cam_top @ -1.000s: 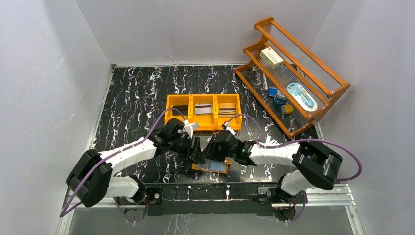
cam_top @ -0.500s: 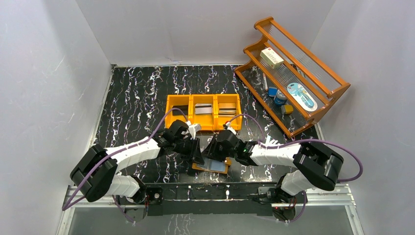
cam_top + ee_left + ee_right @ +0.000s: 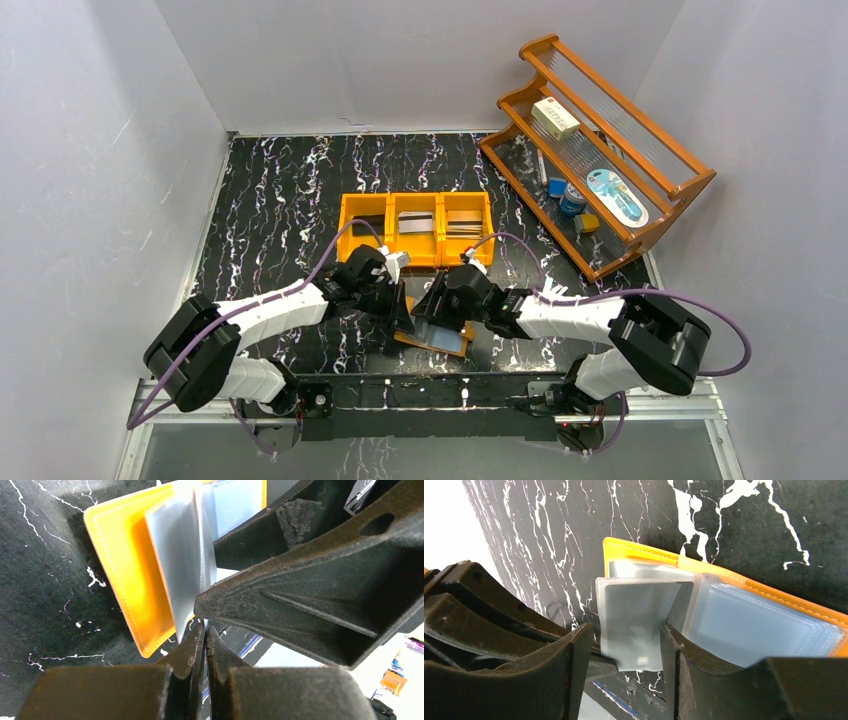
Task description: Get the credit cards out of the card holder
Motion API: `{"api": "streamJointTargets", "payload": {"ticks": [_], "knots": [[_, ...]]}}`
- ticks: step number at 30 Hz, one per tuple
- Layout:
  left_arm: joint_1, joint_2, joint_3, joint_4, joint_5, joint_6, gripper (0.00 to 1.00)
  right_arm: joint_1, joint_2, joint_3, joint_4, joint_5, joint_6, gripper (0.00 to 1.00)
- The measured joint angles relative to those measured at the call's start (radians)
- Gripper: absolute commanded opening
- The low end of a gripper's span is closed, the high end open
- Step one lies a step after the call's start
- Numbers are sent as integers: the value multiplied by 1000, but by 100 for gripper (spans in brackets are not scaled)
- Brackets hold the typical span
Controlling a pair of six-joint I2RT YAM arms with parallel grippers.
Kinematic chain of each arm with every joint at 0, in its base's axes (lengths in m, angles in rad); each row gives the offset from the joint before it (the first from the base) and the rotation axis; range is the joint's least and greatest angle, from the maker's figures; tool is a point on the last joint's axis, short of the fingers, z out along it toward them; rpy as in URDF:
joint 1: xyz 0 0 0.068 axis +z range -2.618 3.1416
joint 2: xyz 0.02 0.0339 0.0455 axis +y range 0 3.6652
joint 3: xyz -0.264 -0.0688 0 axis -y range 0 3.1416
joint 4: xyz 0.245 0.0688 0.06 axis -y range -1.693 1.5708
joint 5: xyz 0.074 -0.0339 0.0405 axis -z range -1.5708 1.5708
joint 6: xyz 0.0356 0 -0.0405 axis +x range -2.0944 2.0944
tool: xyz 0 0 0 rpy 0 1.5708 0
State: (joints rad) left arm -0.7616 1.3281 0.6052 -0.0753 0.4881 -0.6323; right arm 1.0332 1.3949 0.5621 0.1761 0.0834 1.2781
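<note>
Your left gripper (image 3: 204, 630) is pressing shut just beside the holder (image 3: 120, 575); whether it's gripping anything, I cannot tell. Your right gripper (image 3: 626, 640) is standing apart, straddling one raised sleeve (image 3: 634, 610).

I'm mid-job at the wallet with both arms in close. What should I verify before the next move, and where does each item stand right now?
1. card holder lying open with its sleeves fanned up: ok.
2. left gripper shut: ok. Whether it actually pinches a sleeve edge: cannot tell.
3. right gripper jaws apart with one clear sleeve standing between them: ok.
4. A credit card inside that sleeve: cannot tell, it looks uniformly grey.
5. Clearance between the two grippers: not ok, they crowd each other right over the holder.
</note>
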Motion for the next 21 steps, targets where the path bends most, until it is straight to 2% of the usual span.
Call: {"api": "streamJointTargets", "payload": {"ticks": [4,9,14,21], "knots": [[0,0,0,0,-9,-7,0,0,-27,1,-48,5,1,73],[0,0,0,-5,-19,-12,0,0,-97,5,-138,37,-1,75],[0,-18,0,-24,-45,-15,0,0,-192,6,-254,113,15,71],[0,-37,28,-92,-94,-6,0,0,-227,6,-378,183,61,63]]}}
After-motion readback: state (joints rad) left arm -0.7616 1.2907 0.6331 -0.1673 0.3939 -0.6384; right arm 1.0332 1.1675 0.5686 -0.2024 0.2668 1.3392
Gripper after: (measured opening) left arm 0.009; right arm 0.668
